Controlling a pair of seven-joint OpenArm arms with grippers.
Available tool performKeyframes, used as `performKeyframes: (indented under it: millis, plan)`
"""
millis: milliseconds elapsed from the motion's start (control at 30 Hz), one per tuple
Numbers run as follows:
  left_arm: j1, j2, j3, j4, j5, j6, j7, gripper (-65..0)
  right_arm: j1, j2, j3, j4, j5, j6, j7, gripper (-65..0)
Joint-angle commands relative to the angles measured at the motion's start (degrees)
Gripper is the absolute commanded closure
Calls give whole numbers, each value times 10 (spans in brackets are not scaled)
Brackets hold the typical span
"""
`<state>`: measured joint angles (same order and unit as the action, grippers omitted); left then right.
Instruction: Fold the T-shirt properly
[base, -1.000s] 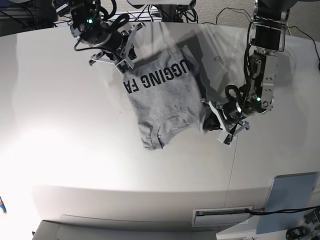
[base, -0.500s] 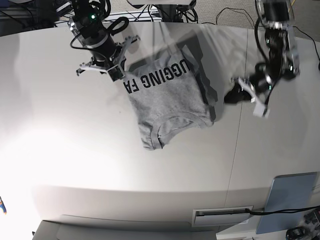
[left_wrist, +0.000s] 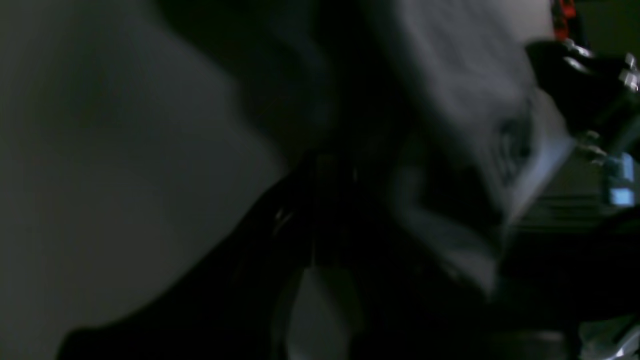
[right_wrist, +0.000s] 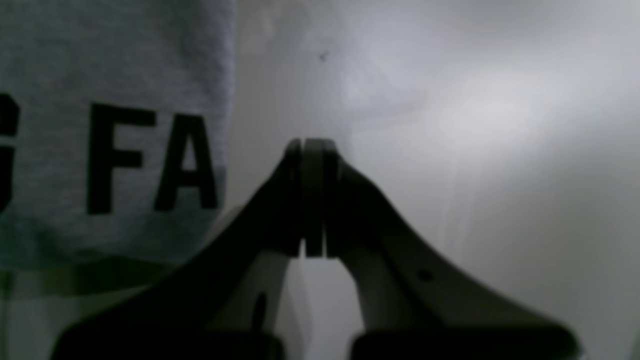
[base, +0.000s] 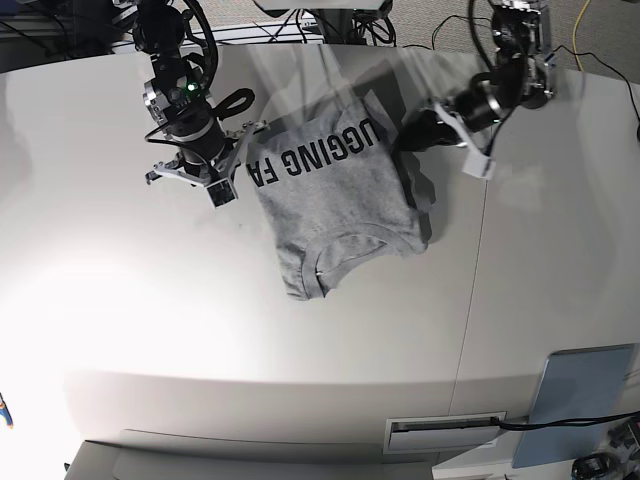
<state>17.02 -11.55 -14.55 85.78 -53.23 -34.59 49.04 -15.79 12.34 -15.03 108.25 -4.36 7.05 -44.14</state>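
The T-shirt lies folded into a narrow grey block in the middle of the white table, black letters facing up. In the right wrist view its lettered edge fills the left side. My right gripper is shut and empty, its tips over bare table just beside that edge. The base view shows it at the shirt's far-left corner. My left gripper hangs above the table right of the shirt's far end, apart from the cloth. The left wrist view is dark and blurred.
A blue-grey panel lies at the table's near right corner. A slot plate sits at the front edge. A seam runs across the table right of the shirt. Cables crowd the far edge.
My left gripper has left the shirt's near right edge and swung up and back to the far right. My right gripper has shifted left and nearer, off the cloth. The shirt lies still.
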Motion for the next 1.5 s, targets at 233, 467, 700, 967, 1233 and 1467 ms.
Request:
performKeyframes:
  millis: [233,467,700,967,1233,1467]
  plan:
    - [-18,-9,19,9,26,-4,-30,0,-17,-24,-1,8,69,27,-3,0]
    - [-30,-10,0,9,84,-4,-41,0,-53,-30,-57,9,56,28,-2,0]
    - [-37,-10,-36,9,87,-5,-40,0,-64,-30,-133,9,-5,2,2,0]
    - [21,-10,-134,60,87,-45,-6,0,-117,1,-141,105,-65,-48,-4,0]
    - [144,-10,-234,151,87,-54,16,0,-211,97,-141,236,-112,-163,-77,0]
    - [255,-10,-280,158,87,-54,16,0,-337,159,-141,268,-223,-249,-142,0]
